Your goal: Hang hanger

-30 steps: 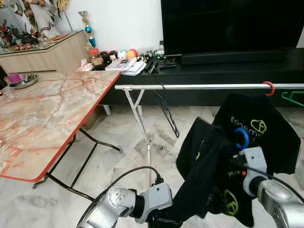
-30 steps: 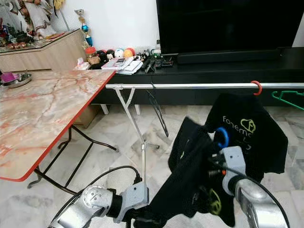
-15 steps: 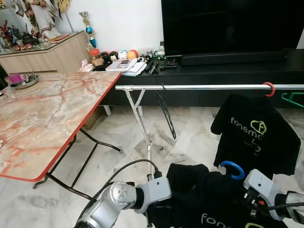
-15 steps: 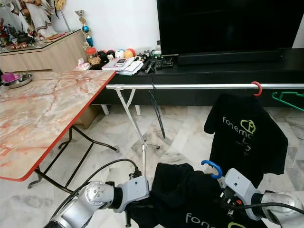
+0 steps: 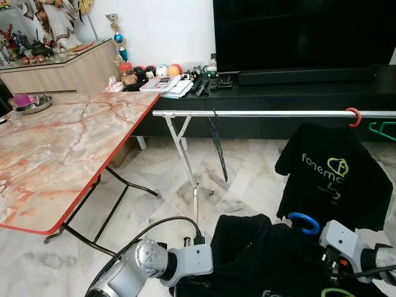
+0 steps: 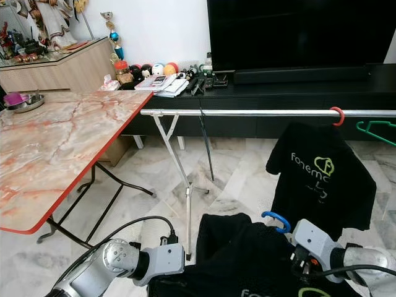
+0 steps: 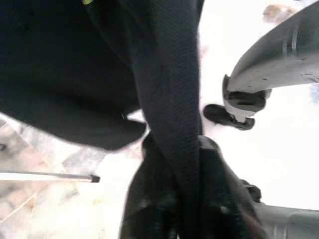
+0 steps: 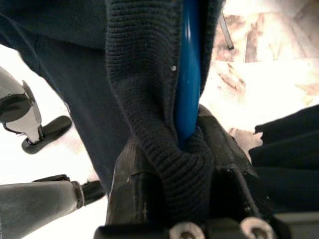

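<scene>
Hanging low below the rail [image 5: 278,114], the black shirt [image 5: 260,260] on the blue hanger [image 5: 304,222] sits between both arms, well under the bar and in front of its crossed leg. The right hand [image 8: 187,144] is closed on the hanger's neck together with the knit collar; the wrist view shows the blue shaft running straight out along the fingers, and the head views show the blue hook just above the gripper. The left hand [image 7: 174,164] is clamped on a fold of the shirt, visible from its wrist camera; from the head the fingers are buried under cloth. The hanger hook points up and toward the rail's left end, shirt spread roughly level below it, parallel to the rail. A second black shirt [image 6: 318,176] with a red hook [image 6: 337,115] hangs on the rail at its right end, a green hanger [image 6: 374,130] just beyond. The marble bench [image 5: 55,148] stands left of the rail. Compared with one second ago, the shirt has dropped from near the hanging shirt to well below the rail; since half a second ago little has changed.
</scene>
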You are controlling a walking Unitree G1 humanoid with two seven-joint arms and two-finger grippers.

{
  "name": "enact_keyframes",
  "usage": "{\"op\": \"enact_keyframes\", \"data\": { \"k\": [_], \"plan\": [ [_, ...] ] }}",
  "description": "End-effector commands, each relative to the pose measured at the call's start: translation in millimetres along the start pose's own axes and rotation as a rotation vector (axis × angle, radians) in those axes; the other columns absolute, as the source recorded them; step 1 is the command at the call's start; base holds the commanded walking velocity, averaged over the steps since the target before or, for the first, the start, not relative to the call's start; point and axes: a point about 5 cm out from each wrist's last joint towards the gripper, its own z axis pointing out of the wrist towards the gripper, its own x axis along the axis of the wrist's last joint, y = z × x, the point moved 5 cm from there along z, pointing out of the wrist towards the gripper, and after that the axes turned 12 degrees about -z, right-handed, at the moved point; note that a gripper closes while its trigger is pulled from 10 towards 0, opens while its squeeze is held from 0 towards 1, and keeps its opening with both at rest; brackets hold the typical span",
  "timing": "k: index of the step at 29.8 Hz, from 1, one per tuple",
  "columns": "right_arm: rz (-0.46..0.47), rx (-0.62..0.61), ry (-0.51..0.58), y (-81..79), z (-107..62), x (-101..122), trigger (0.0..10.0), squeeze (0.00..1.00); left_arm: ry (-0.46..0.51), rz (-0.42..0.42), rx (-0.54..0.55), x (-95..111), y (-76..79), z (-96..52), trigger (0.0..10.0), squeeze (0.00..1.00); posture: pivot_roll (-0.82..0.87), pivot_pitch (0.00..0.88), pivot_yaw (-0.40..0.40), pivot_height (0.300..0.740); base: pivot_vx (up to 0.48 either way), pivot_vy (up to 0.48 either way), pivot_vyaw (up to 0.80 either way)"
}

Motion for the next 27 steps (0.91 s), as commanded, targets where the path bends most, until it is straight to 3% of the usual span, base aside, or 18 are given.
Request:
{"op": "enact_keyframes", "data": {
  "k": [1, 10, 13, 16, 18, 23, 25, 27],
  "plan": [
    [-0.031, -0.031, 0.046, 9.1, -1.0, 11, 10.0, 0.00, -0.014, 0.002, 0.044, -4, -12.1, -8.0, 10.0, 1.00, 0.01, 0.000, 0.074, 0.740, 0.000, 0.000, 0.00],
    [-0.044, -0.002, 0.056, 4.8, 1.2, 11, 10.0, 0.00, 0.001, -0.007, 0.045, -1, -13.0, -8.3, 10.0, 1.00, 0.01, 0.000, 0.075, 0.740, 0.000, 0.000, 0.00],
    [-0.073, 0.034, 0.042, -2.5, 3.8, 9, 10.0, 0.00, 0.042, -0.010, 0.092, 6, -20.6, -8.8, 10.0, 1.00, 0.01, 0.000, 0.074, 0.740, 0.000, 0.000, 0.00],
    [-0.208, 0.176, -0.056, -24.3, 7.3, -5, 10.0, 0.00, 0.127, -0.019, 0.153, 22, -33.4, -10.6, 10.0, 1.00, 0.01, 0.000, 0.076, 0.740, 0.000, 0.000, 0.00],
    [-0.278, 0.235, -0.105, -30.9, 6.9, -13, 10.0, 0.00, 0.145, -0.015, 0.144, 26, -32.7, -11.0, 10.0, 1.00, 0.01, 0.000, 0.075, 0.740, 0.000, 0.000, 0.00],
    [-0.318, 0.241, -0.110, -27.6, 9.4, -10, 10.0, 0.00, 0.175, -0.024, 0.101, 31, -26.9, -10.9, 10.0, 1.00, 0.00, 0.000, 0.075, 0.740, 0.000, 0.000, 0.00],
    [-0.339, 0.232, -0.107, -25.0, 11.2, -8, 10.0, 0.00, 0.175, -0.032, 0.071, 30, -22.0, -10.4, 10.0, 1.00, 0.01, 0.000, 0.073, 0.740, 0.000, 0.000, 0.00],
    [-0.368, 0.210, -0.072, -21.1, 17.0, 1, 10.0, 0.00, 0.148, -0.047, -0.021, 23, -7.1, -8.3, 10.0, 1.00, 0.01, 0.000, 0.073, 0.740, 0.000, 0.000, 0.00]
  ]
}}
